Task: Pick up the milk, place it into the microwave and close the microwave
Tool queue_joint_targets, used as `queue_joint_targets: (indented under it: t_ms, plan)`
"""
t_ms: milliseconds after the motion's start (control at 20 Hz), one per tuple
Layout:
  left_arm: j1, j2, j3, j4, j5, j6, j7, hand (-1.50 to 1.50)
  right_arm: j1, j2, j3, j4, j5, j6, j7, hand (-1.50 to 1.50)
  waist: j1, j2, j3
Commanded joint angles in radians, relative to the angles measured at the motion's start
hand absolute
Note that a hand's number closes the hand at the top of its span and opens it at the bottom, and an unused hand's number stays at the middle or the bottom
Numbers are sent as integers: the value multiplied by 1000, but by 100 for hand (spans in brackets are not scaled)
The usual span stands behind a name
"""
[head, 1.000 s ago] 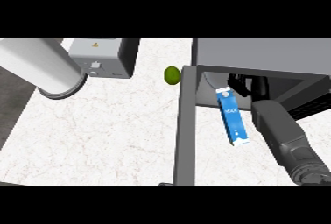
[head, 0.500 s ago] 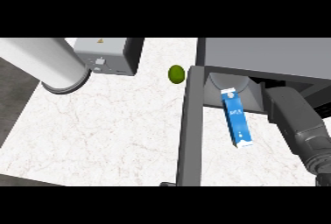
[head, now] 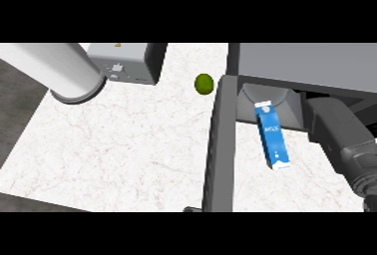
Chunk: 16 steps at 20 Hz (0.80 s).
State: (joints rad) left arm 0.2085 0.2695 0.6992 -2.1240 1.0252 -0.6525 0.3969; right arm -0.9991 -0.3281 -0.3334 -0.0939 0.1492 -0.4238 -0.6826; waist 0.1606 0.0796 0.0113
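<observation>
The milk carton (head: 272,135), blue and white, lies lengthwise at the mouth of the grey microwave (head: 309,62). Its gabled top points into the cavity and its base sticks out over the counter. The microwave door (head: 222,149) stands open and shows edge-on, just left of the carton. My right forearm (head: 344,142) runs up beside the carton on its right, apart from it, and goes under the microwave's top, so the hand is hidden. A white cylinder stands in the upper left corner, and my left arm does not show.
A grey toaster-like box (head: 123,62) stands at the back left. A small green fruit (head: 204,83) lies next to the door's far end. The white marble counter (head: 125,144) spreads left of the door, with its front edge near the view's bottom.
My right forearm has drawn to the right, away from the carton. The carton has stayed at the microwave's mouth. The view has shifted, so the toaster and fruit sit slightly further right in frame.
</observation>
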Motion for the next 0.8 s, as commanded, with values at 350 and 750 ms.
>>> queue_joint_targets:
  t_ms: [350, 750]
  plan:
    - [-41, 25, -5, 27, -59, -24, -3, -150, -49, -100, 26, 6, 21, 23, 8, 150, 12, 23, -3]
    - [-46, 32, -2, 45, -75, -25, 1, -150, -81, -63, 1, -5, -16, 36, -9, -150, 34, 16, 0]
